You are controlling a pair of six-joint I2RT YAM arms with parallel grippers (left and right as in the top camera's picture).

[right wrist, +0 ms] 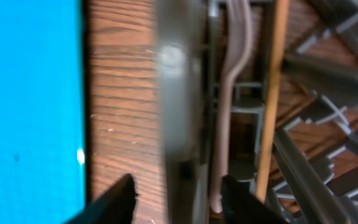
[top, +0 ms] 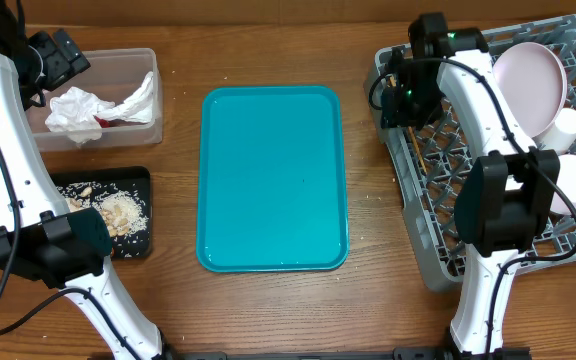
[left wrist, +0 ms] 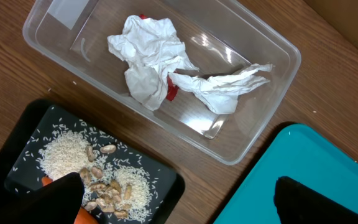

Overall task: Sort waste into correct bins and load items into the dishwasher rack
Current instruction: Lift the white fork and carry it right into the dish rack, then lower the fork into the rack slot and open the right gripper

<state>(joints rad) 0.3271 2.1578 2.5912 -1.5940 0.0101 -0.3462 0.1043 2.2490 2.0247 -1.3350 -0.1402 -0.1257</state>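
Just inside rack (right wrist: pixel 178 93) edge, wooden stick (right wrist: pixel 272 93).

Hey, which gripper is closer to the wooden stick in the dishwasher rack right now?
Right. The right gripper hangs over the tray-side edge of the dishwasher rack, just beside the wooden stick lying inside. The left gripper is far across the table, near the clear tub.

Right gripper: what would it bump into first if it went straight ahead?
The right gripper would likely hit the grey rim of the dishwasher rack straight ahead; the picture is blurry, so depth is unsure.
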